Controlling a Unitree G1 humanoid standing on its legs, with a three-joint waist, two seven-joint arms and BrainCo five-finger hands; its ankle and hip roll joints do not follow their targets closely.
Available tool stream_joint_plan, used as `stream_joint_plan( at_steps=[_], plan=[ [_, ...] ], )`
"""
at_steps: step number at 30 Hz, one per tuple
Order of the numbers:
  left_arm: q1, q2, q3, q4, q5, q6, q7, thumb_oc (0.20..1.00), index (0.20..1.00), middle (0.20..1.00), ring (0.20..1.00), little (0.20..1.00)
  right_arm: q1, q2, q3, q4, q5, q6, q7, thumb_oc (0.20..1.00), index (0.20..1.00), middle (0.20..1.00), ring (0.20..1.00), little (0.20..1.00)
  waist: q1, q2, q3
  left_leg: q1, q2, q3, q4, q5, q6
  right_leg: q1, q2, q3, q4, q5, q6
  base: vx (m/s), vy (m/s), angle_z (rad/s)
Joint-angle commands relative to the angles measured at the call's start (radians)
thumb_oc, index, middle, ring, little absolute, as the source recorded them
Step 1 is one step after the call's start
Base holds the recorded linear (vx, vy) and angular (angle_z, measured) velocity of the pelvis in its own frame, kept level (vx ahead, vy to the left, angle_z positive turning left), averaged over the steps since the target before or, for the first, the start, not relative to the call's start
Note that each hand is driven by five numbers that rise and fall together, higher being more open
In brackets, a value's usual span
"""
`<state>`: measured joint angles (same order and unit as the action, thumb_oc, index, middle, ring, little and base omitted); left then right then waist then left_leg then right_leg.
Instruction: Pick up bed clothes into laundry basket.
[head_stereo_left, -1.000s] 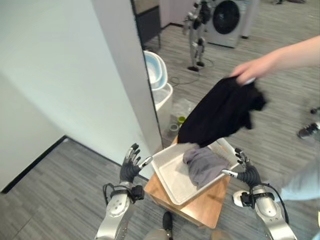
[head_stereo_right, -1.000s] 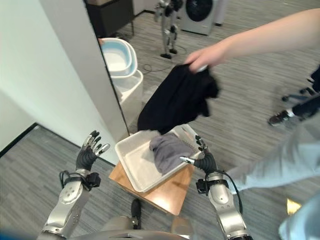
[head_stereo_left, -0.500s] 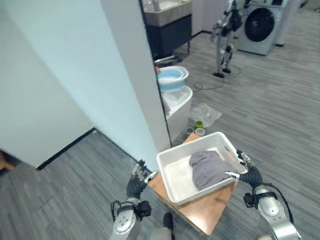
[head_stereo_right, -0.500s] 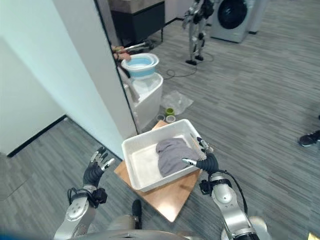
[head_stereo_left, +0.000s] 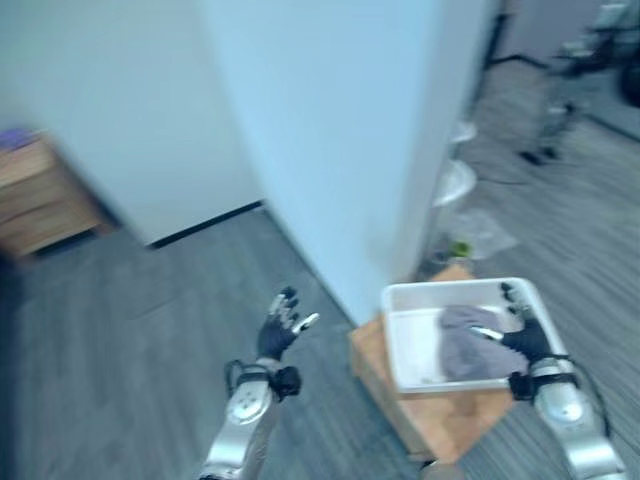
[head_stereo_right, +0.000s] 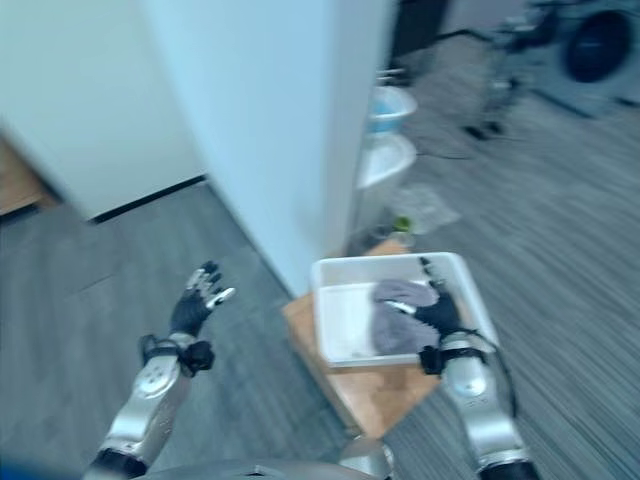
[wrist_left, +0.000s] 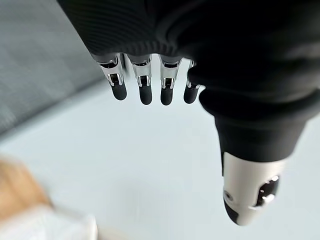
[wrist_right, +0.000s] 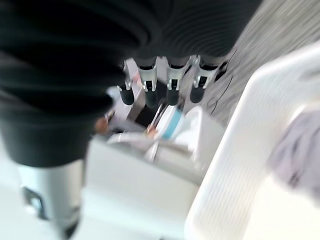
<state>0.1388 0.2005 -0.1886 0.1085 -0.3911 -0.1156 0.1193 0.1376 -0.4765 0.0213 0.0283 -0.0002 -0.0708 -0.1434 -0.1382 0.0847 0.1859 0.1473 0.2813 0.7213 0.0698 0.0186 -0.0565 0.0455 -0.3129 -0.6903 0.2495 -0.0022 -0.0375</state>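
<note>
On the small wooden tabletop (head_stereo_left: 430, 415), white laundry basket (head_stereo_left: 405, 345) with grey garment (head_stereo_left: 462, 345) inside; right hand (head_stereo_left: 524, 335) at its rim, fingers relaxed apart, holding nothing. Left hand (head_stereo_left: 278, 328) spread empty above grey floor (head_stereo_left: 120, 350). Likely between pickups; next, presumably locating further clothes.

No text, label, number or sign can be read anywhere. The white rectangular plastic laundry basket (head_stereo_left: 455, 335) on the low wooden stool (head_stereo_left: 440, 415) is seen without legible marking on its rim or walls, and none is made out on the crumpled grey garment (head_stereo_left: 468, 342) inside it. The pale blue wall panel (head_stereo_left: 340, 130) is plain and carries no lettering.
</note>
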Motion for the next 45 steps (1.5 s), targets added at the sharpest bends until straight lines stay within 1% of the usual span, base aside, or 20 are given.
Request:
stream_joint_plan(
  at_steps=[1, 3, 8, 11, 13, 17, 20, 21, 22, 23, 25, 26, 28, 31, 32, 38, 39, 40, 43, 45],
  plan=[
    [0.072, 0.108, 0.041, -0.129, -0.025, -0.034, -0.043, 1.0, 1.0, 1.0, 1.0, 1.0, -0.053, 0.043, -0.013, -0.017, -0.033, -0.052, -0.01, 1.0, 1.0, 1.0, 1.0, 1.0, -0.003, -0.078, -0.086, 0.201, 0.139, 0.04, -0.082, 0.06, -0.165, 0.012, -0.037, -0.077, -0.247, 0.036, 0.12, -0.19, 0.388, 0.97],
    [0.076, 0.111, 0.047, -0.131, -0.025, -0.033, -0.049, 1.0, 1.0, 1.0, 1.0, 1.0, -0.06, 0.041, -0.012, -0.018, -0.041, -0.048, -0.009, 1.0, 1.0, 1.0, 1.0, 1.0, 0.004, -0.084, -0.083, 0.192, 0.117, 0.034, -0.102, 0.042, -0.156, 0.011, -0.066, -0.088, -0.246, 0.062, 0.132, -0.15, 0.284, 1.31],
    [0.105, 0.127, 0.111, -0.097, 0.012, -0.024, -0.056, 1.0, 1.0, 1.0, 1.0, 1.0, -0.092, 0.097, 0.035, -0.013, -0.1, -0.026, 0.023, 1.0, 1.0, 1.0, 1.0, 1.0, 0.07, -0.169, -0.063, 0.138, 0.009, -0.037, -0.152, -0.065, -0.095, 0.059, -0.197, -0.143, -0.252, 0.215, 0.228, -0.14, 0.282, 0.67],
    [0.107, 0.13, 0.119, -0.095, 0.017, -0.025, -0.058, 1.0, 1.0, 1.0, 1.0, 1.0, -0.091, 0.109, 0.043, -0.012, -0.101, -0.024, 0.029, 1.0, 1.0, 1.0, 1.0, 1.0, 0.072, -0.184, -0.059, 0.132, -0.008, -0.049, -0.153, -0.075, -0.087, 0.069, -0.213, -0.147, -0.248, 0.236, 0.243, -0.02, 0.15, 0.47],
    [0.114, 0.136, 0.133, -0.093, 0.03, -0.026, -0.059, 1.0, 1.0, 1.0, 1.0, 1.0, -0.084, 0.129, 0.069, -0.004, -0.112, -0.021, 0.044, 1.0, 1.0, 1.0, 1.0, 1.0, 0.092, -0.212, -0.051, 0.111, -0.049, -0.08, -0.155, -0.094, -0.064, 0.096, -0.251, -0.164, -0.236, 0.301, 0.28, 0.0, 0.171, 0.29],
    [0.107, 0.161, 0.124, -0.094, 0.04, -0.027, -0.058, 1.0, 1.0, 1.0, 1.0, 1.0, -0.076, 0.145, 0.093, 0.016, -0.114, -0.019, 0.05, 1.0, 1.0, 1.0, 1.0, 1.0, 0.093, -0.225, -0.039, 0.075, -0.081, -0.135, -0.157, -0.1, -0.049, 0.09, -0.288, -0.12, -0.171, 0.295, 0.286, 0.01, 0.127, 0.64],
    [0.101, 0.182, 0.098, -0.09, 0.043, -0.007, -0.054, 1.0, 1.0, 1.0, 1.0, 1.0, -0.042, 0.161, 0.101, 0.025, -0.113, -0.007, 0.057, 1.0, 1.0, 1.0, 1.0, 1.0, 0.071, -0.23, -0.032, 0.045, -0.12, -0.221, -0.157, -0.113, -0.026, 0.081, -0.223, 0.078, -0.077, 0.198, 0.269, 0.06, 0.117, 0.88],
    [0.102, 0.184, 0.098, -0.09, 0.042, -0.007, -0.054, 1.0, 1.0, 1.0, 1.0, 1.0, -0.041, 0.162, 0.102, 0.025, -0.113, -0.007, 0.057, 1.0, 1.0, 1.0, 1.0, 1.0, 0.072, -0.233, -0.033, 0.044, -0.122, -0.221, -0.157, -0.115, -0.025, 0.072, -0.23, 0.085, -0.061, 0.189, 0.27, 0.1, 0.168, 1.09],
    [0.108, 0.188, 0.092, -0.089, 0.046, 0.0, -0.043, 1.0, 1.0, 1.0, 1.0, 1.0, -0.036, 0.169, 0.118, 0.027, -0.11, -0.002, 0.062, 1.0, 1.0, 1.0, 1.0, 1.0, 0.056, -0.225, -0.019, 0.044, -0.149, -0.268, -0.157, -0.122, 0.0, 0.043, -0.179, 0.235, 0.067, 0.126, 0.244, 0.09, 0.174, 0.96],
    [0.11, 0.19, 0.09, -0.091, 0.05, 0.004, -0.037, 1.0, 1.0, 1.0, 1.0, 1.0, -0.034, 0.173, 0.124, 0.027, -0.1, 0.003, 0.063, 1.0, 1.0, 1.0, 1.0, 1.0, 0.051, -0.217, -0.005, 0.046, -0.161, -0.298, -0.157, -0.124, 0.013, 0.01, -0.131, 0.324, 0.136, 0.078, 0.237, 0.06, 0.218, 1.35],
    [0.105, 0.185, 0.087, -0.09, 0.058, 0.009, -0.028, 1.0, 1.0, 1.0, 1.0, 1.0, -0.03, 0.184, 0.13, 0.03, -0.074, -0.002, 0.057, 1.0, 1.0, 1.0, 1.0, 1.0, 0.035, -0.2, 0.011, 0.029, -0.168, -0.352, -0.157, -0.095, 0.03, -0.042, 0.031, 0.465, 0.201, -0.039, 0.185, 0.0, 0.078, 1.47],
    [0.108, 0.17, 0.088, -0.088, 0.057, 0.017, -0.034, 1.0, 1.0, 1.0, 1.0, 1.0, -0.03, 0.182, 0.127, 0.041, -0.051, -0.004, 0.059, 1.0, 1.0, 1.0, 1.0, 1.0, 0.026, -0.2, 0.026, 0.01, -0.19, -0.422, -0.157, -0.085, 0.039, -0.085, 0.183, 0.583, 0.195, -0.122, 0.163, 0.04, -0.026, 1.74],
    [0.112, 0.15, 0.095, -0.088, 0.037, 0.008, -0.025, 1.0, 1.0, 1.0, 1.0, 1.0, -0.045, 0.172, 0.14, 0.058, -0.033, -0.005, 0.055, 1.0, 1.0, 1.0, 1.0, 1.0, 0.025, -0.204, 0.035, -0.003, -0.226, -0.491, -0.157, -0.09, 0.051, -0.095, 0.281, 0.658, 0.107, -0.153, 0.113, 0.02, -0.088, 2.14],
    [0.107, 0.133, 0.099, -0.078, 0.031, 0.005, -0.035, 1.0, 1.0, 1.0, 1.0, 1.0, -0.083, 0.17, 0.166, 0.087, -0.016, -0.005, 0.068, 1.0, 1.0, 1.0, 1.0, 1.0, 0.055, -0.217, 0.025, 0.01, -0.255, -0.5, -0.157, -0.092, 0.056, -0.035, 0.254, 0.587, -0.036, -0.129, 0.085, 0.06, -0.173, 1.78],
    [0.096, 0.13, 0.1, -0.075, 0.017, 0.003, -0.031, 1.0, 1.0, 1.0, 1.0, 1.0, -0.094, 0.154, 0.169, 0.096, -0.016, -0.004, 0.075, 1.0, 1.0, 1.0, 1.0, 1.0, 0.065, -0.216, 0.021, -0.008, -0.249, -0.493, -0.112, -0.091, 0.044, 0.022, 0.254, 0.575, -0.14, -0.114, 0.081, 0.05, -0.209, 0.9],
    [0.088, 0.115, 0.098, -0.074, -0.023, 0.0, -0.039, 1.0, 1.0, 1.0, 1.0, 1.0, -0.117, 0.115, 0.158, 0.091, -0.017, 0.001, 0.071, 1.0, 1.0, 1.0, 1.0, 1.0, 0.084, -0.201, 0.028, -0.098, -0.23, -0.453, 0.059, -0.129, -0.008, 0.142, 0.231, 0.474, -0.33, -0.07, 0.074, -0.01, -0.133, 0.38],
    [0.075, 0.108, 0.093, -0.066, -0.043, -0.001, -0.032, 1.0, 1.0, 1.0, 1.0, 1.0, -0.129, 0.109, 0.164, 0.091, -0.015, 0.003, 0.071, 1.0, 1.0, 1.0, 1.0, 1.0, 0.085, -0.2, 0.048, -0.163, -0.2, -0.401, 0.151, -0.116, -0.029, 0.152, 0.218, 0.445, -0.337, -0.086, 0.069, -0.09, -0.091, 0.0],
    [0.074, 0.108, 0.094, -0.065, -0.043, -0.001, -0.032, 1.0, 1.0, 1.0, 1.0, 1.0, -0.13, 0.109, 0.164, 0.092, -0.015, 0.003, 0.071, 1.0, 1.0, 1.0, 1.0, 1.0, 0.084, -0.199, 0.047, -0.17, -0.197, -0.403, 0.161, -0.119, -0.03, 0.15, 0.22, 0.444, -0.337, -0.086, 0.068, -0.11, -0.051, 0.13],
    [0.072, 0.1, 0.101, -0.053, -0.065, 0.006, -0.024, 1.0, 1.0, 1.0, 1.0, 1.0, -0.142, 0.1, 0.172, 0.1, -0.026, 0.011, 0.072, 1.0, 1.0, 1.0, 1.0, 1.0, 0.067, -0.196, 0.058, -0.158, -0.099, -0.257, 0.207, -0.129, -0.043, 0.159, 0.195, 0.4, -0.337, -0.096, 0.078, 0.01, 0.002, -0.05],
    [0.08, 0.1, 0.103, -0.053, -0.068, 0.015, -0.031, 1.0, 1.0, 1.0, 1.0, 1.0, -0.143, 0.097, 0.175, 0.103, -0.027, 0.019, 0.072, 1.0, 1.0, 1.0, 1.0, 1.0, 0.061, -0.193, 0.057, -0.135, -0.052, -0.228, 0.21, -0.128, -0.047, 0.17, 0.191, 0.38, -0.337, -0.095, 0.08, 0.02, 0.0, 0.45]
  ],
)
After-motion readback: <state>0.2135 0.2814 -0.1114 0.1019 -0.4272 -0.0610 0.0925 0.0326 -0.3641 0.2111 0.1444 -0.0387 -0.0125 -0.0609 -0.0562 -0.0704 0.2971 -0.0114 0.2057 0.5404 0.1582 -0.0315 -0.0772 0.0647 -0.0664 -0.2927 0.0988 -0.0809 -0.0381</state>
